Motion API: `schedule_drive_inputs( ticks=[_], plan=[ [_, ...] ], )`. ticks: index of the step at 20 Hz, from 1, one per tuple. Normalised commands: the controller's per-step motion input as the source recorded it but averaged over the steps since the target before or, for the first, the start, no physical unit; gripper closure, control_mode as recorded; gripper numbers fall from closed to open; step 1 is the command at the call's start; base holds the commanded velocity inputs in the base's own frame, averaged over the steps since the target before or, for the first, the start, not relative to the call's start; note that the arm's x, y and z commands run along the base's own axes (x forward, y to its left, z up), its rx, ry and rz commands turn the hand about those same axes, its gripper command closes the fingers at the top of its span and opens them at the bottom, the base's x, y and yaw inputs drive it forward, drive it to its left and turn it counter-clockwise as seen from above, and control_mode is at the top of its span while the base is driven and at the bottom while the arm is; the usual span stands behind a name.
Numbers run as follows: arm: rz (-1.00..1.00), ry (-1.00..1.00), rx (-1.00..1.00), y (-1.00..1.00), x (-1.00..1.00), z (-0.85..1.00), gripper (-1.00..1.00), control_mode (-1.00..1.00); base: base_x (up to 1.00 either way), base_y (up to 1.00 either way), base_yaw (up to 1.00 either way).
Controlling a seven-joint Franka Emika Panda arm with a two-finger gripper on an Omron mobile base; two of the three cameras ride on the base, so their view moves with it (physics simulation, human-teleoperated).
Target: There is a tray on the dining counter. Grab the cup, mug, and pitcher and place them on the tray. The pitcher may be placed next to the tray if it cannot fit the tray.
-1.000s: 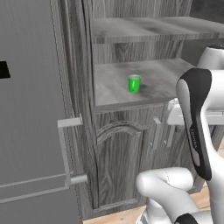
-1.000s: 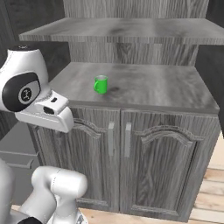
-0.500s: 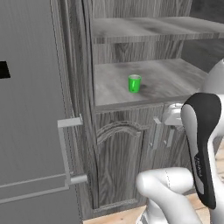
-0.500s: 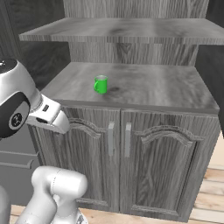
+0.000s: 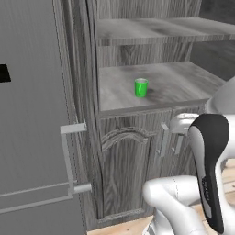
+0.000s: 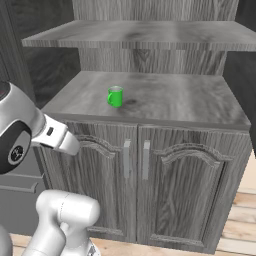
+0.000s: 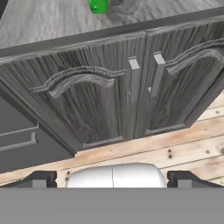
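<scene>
The green mug (image 5: 141, 87) stands upright on a grey wood-grain cabinet top (image 5: 183, 85), fairly near its front edge. In the right base view the mug (image 6: 115, 96) is left of centre on that top. In the hand view the mug (image 7: 97, 5) shows at the top edge, far beyond my gripper (image 7: 112, 180). My gripper is open with nothing between its fingertips (image 7: 41, 179) and hangs low in front of the cabinet doors. The tray, cup, pitcher and dining counter are out of view.
A shelf (image 6: 140, 35) overhangs the cabinet top above the mug. Two closed doors with upright handles (image 6: 127, 157) lie below it. A tall grey appliance door with a bar handle (image 5: 69, 156) stands to the left. Wooden floor (image 7: 175, 148) runs under the cabinet.
My arm has folded downward in both base views, bringing the hand lower in front of the cabinet. The mug has not moved.
</scene>
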Motion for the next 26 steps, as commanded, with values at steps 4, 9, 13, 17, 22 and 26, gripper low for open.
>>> schedule_drive_inputs(
  ticks=[4, 9, 13, 17, 22, 26],
  plan=[
    [-0.08, 0.0, -0.02, 0.0, 0.0, 0.02, -1.0, -1.0, 0.0, 0.0, 0.0],
    [-0.01, -0.02, -0.02, 0.0, 0.03, 0.01, -1.0, -1.0, 0.0, 0.0, 0.0],
    [0.06, -0.07, -0.03, 0.06, 0.02, 0.0, -1.0, -1.0, 0.0, 0.0, 0.0],
    [0.03, -0.03, -0.02, 0.0, 0.0, 0.03, -1.0, -1.0, 0.0, 0.0, 0.0],
    [0.0, 0.0, -0.01, 0.0, 0.0, 0.16, -1.0, -1.0, 0.0, 0.0, 0.0],
    [0.0, -0.1, -0.06, 0.0, 0.0, 0.21, -1.0, -1.0, 0.0, 0.0, 0.0]
  ],
)
